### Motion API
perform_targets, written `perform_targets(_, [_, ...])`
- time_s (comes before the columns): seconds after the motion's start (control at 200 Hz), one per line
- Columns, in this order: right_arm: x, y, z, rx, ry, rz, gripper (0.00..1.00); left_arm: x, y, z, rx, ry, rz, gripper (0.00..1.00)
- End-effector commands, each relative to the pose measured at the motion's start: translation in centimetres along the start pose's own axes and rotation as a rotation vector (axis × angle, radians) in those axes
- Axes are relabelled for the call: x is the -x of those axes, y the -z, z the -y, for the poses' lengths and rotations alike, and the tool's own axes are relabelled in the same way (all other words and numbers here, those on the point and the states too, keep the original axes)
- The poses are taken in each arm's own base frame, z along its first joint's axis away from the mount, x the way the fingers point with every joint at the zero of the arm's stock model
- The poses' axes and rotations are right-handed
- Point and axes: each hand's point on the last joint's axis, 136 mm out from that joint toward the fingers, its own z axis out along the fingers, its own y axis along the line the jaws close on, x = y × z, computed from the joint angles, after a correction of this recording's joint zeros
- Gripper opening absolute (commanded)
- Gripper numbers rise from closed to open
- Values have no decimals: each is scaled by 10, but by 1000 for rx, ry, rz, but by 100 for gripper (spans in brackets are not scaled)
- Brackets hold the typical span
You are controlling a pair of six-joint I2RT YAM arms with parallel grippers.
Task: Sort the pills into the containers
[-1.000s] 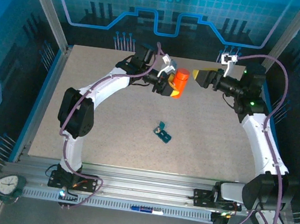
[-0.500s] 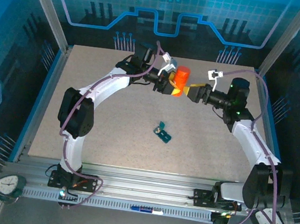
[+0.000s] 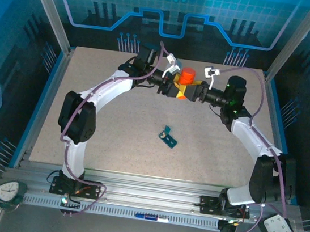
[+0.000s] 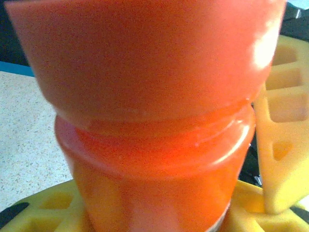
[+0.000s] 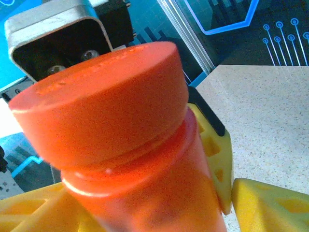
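Pill box point(image 3: 168, 138) is the tiny dark-teal rectangle lying flat and skewed near the middle of the speckled table point(image 3: 111, 144), with a paler bit at its upper-left end. It's way too small from the top cam to make out compartments. Neither arm is near it; both are busy well behind it, toward the far edge.

Going left to right: the left arm point(image 3: 104, 92) arcs in from the left side, and the left gripper point(image 3: 179, 90) is clamped on the orange bottle point(image 3: 187, 76), held upright with the cap point(image 5: 101, 106) on. In its wrist cam the bottle sits right between the yellow fingers point(image 4: 53, 210). The right gripper point(image 3: 194, 92) comes in from the other side, its yellow fingers point(image 5: 270, 203) straddling the same bottle. They're not actually squeezing it, just sitting around it.

Room-wise, bare tabletop stretches all round the box, especially left and toward the near edge. A blue rim point(image 3: 41, 106) and metal frame posts point(image 3: 47, 4) fence the table.
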Motion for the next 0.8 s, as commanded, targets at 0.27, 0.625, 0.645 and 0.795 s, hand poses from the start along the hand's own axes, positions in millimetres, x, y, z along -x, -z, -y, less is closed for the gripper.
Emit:
perform_targets(0.27, [25,-5,-16,23,59,60,75,20,6,28,-51,-51,26,0])
perform_targets(0.625, [28,-9,-21,67,39,67,35,17,4,29,-52,-52,14,0])
perform_targets(0.645, [28,-9,-21,68,38,67,34,16,4,29,-51,-51,13,0])
perform_targets(0.795, [29,-8,-20,55,39,71,57,17,5,31,-51,-54,13,0])
